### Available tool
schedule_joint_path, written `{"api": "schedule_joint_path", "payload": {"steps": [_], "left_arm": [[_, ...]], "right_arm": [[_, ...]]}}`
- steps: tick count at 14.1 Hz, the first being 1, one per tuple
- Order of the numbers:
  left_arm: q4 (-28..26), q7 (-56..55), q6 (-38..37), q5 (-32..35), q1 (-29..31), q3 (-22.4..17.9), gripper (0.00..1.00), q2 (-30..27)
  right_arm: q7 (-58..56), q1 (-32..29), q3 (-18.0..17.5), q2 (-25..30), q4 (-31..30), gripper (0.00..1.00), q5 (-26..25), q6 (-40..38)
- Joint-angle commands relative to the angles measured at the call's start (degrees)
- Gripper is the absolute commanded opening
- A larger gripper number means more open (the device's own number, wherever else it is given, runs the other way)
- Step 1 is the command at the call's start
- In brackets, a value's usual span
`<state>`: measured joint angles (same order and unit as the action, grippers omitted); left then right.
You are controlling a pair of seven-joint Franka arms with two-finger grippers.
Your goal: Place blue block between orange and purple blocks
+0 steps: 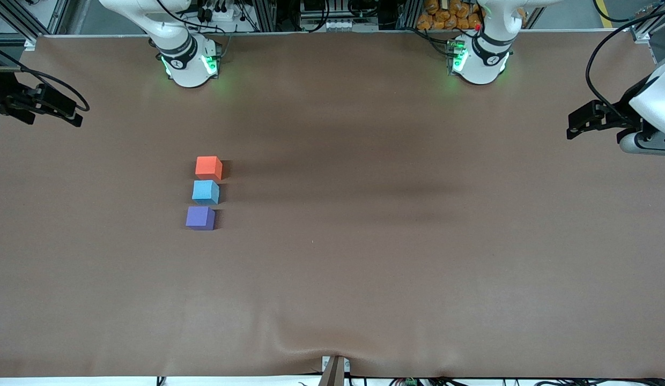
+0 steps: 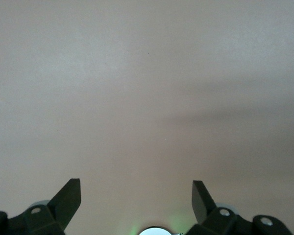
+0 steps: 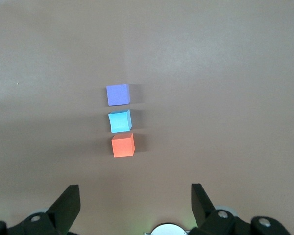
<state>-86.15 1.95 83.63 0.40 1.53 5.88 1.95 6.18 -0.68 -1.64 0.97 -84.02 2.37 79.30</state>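
Three small cubes lie in a short row on the brown table, toward the right arm's end. The orange block (image 1: 208, 167) is farthest from the front camera, and the purple block (image 1: 200, 218) is nearest. The blue block (image 1: 205, 192) sits between them, close to both. The right wrist view shows the same row: purple block (image 3: 118, 95), blue block (image 3: 120, 121), orange block (image 3: 123, 145). My right gripper (image 3: 135, 196) is open and empty, raised at its own end of the table (image 1: 53, 107), well away from the blocks. My left gripper (image 2: 136, 196) is open and empty and waits at the left arm's end of the table (image 1: 587, 122).
The brown table cover (image 1: 364, 257) is bare apart from the blocks and has a small ripple at its front edge. The arm bases stand along the edge farthest from the front camera. The left wrist view shows only bare table (image 2: 147, 98).
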Motion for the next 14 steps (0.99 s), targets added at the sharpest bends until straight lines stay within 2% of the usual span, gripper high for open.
{"api": "schedule_joint_path", "payload": {"steps": [1, 7, 10, 14], "left_arm": [[0.5, -0.4, -0.6, 0.2, 0.1, 0.2, 1.00, 0.1], [0.4, -0.3, -0.6, 0.2, 0.1, 0.2, 1.00, 0.2], [0.4, -0.3, -0.6, 0.2, 0.1, 0.2, 1.00, 0.3], [0.4, -0.3, -0.6, 0.2, 0.1, 0.2, 1.00, 0.6]], "right_arm": [[0.7, -0.7, -0.5, 1.3, -1.0, 1.00, -0.8, 0.6], [0.5, -0.6, -0.6, 1.3, -1.1, 1.00, -0.9, 0.2], [0.1, -0.2, -0.7, 1.3, -1.1, 1.00, -3.4, 0.6], [-5.1, -0.4, -0.8, 1.2, -1.1, 1.00, -3.6, 0.6]]}}
